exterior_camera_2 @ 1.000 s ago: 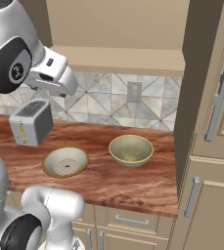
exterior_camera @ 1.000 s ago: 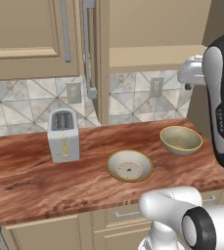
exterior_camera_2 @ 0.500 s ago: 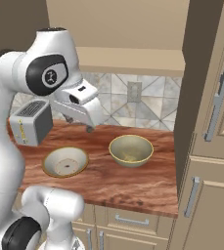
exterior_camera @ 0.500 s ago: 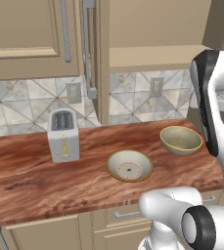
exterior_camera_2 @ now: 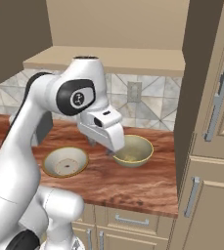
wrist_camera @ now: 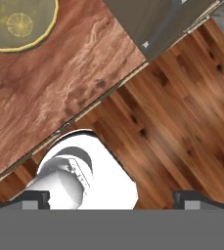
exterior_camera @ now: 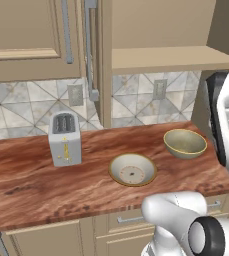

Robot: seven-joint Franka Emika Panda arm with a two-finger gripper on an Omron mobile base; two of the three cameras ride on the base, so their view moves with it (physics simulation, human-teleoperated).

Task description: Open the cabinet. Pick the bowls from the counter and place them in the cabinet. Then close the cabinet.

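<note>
Reddish-brown wood-grain counter (exterior_camera: 31,180) crosses mid frame, carrying both bowls (exterior_camera: 132,169) (exterior_camera: 185,143) right of centre and a toaster (exterior_camera: 64,138); no writing is legible. Cabinet (exterior_camera: 166,57) stands open, upper right. Gripper (exterior_camera_2: 114,149) fingers apart, empty.

Two bowls (exterior_camera: 185,143) (exterior_camera: 132,169) (one deep, one shallow), one toaster (exterior_camera: 64,138), one counter (exterior_camera: 36,185).

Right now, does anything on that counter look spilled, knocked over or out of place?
Nothing stands out. The deep bowl and the shallow bowl both sit upright on the counter, apart from each other, and the toaster stands upright to their left. The cabinet above is open, its shelf bare.
</note>
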